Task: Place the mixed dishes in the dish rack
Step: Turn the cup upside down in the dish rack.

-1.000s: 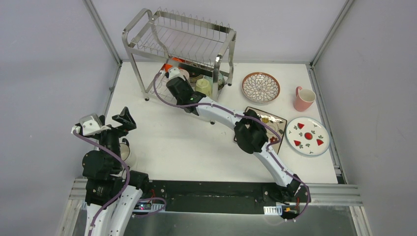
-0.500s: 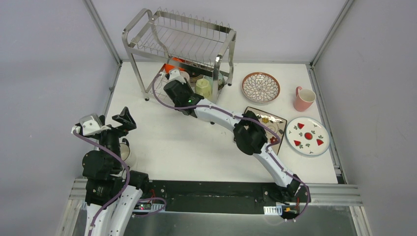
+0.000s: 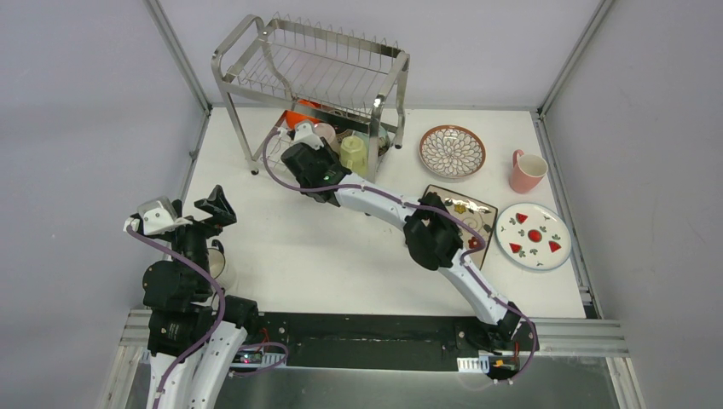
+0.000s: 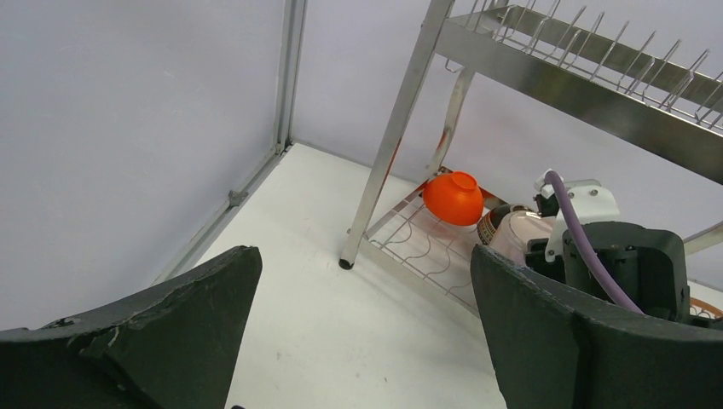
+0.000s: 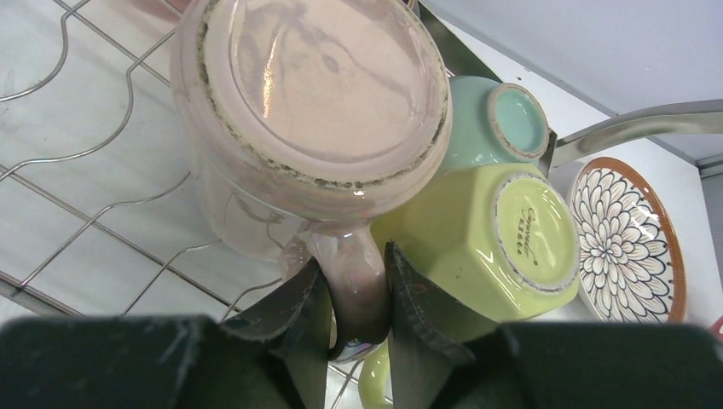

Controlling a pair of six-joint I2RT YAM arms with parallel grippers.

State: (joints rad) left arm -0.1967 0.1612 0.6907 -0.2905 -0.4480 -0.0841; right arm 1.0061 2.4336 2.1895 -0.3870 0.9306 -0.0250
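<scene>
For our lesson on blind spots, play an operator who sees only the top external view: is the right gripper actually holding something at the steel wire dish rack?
Observer: Yes. The right wrist view shows the right gripper shut on the handle of an upturned pale pink ceramic mug.
Operator: What is beside it?
Observer: A yellow-green mug standing upside down, its base mark showing, and an upturned mint bowl behind, over the lower wire shelf.
Operator: And the left gripper?
Observer: The left gripper is open and holds nothing; its camera shows an orange bowl upside down on that shelf.
</scene>
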